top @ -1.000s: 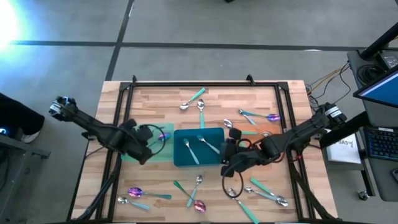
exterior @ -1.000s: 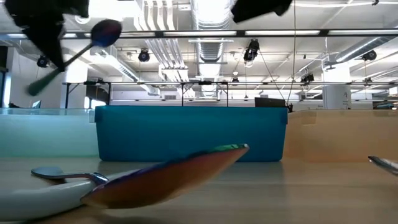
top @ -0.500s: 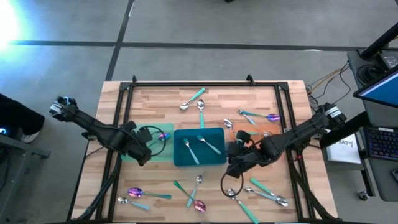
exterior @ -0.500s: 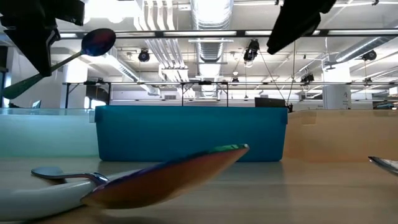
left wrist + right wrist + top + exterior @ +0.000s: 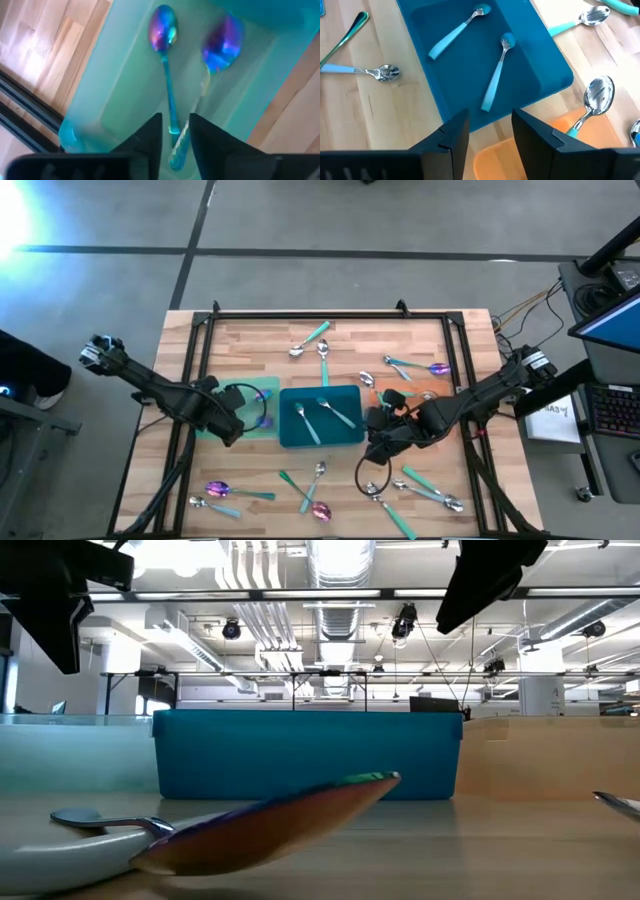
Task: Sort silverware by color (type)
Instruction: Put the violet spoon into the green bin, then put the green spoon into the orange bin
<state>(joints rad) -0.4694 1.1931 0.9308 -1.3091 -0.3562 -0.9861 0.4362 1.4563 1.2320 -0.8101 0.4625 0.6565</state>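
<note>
Wood desk (image 5: 250, 340) with a black frame, on grey floor. Three trays in a row: green tray (image 5: 115, 100), teal tray (image 5: 345, 438), orange tray (image 5: 495, 160).

Progress looks early, roughly a quarter done:
- Green tray holds 2 iridescent spoons (image 5: 162, 35), side by side.
- Teal tray holds 2 teal-handled spoons (image 5: 495, 75).
- Orange tray is mostly hidden under the right arm. One spoon (image 5: 597, 97) lies at its edge; can't tell if it's in or out.

Left to do: about a dozen spoons loose on the desk, one cluster behind the trays and one in front.

Counts, best effort:
- Iridescent: 5 total, 3 of them loose (image 5: 438, 367).
- Teal-handled: about 8 total, 6 or so loose.
- Silver spoons (image 5: 318, 471): maybe 3; they're small, so the count is shaky.

Grippers:
- Left gripper (image 5: 175, 120) hangs over the green tray with its jaws apart. It's empty; the spoon handles lie in the tray below the gap.
- Right gripper (image 5: 490, 115) is above the seam between the teal and orange trays, jaws apart, nothing held.

Silver sorting looks barely started.
</note>
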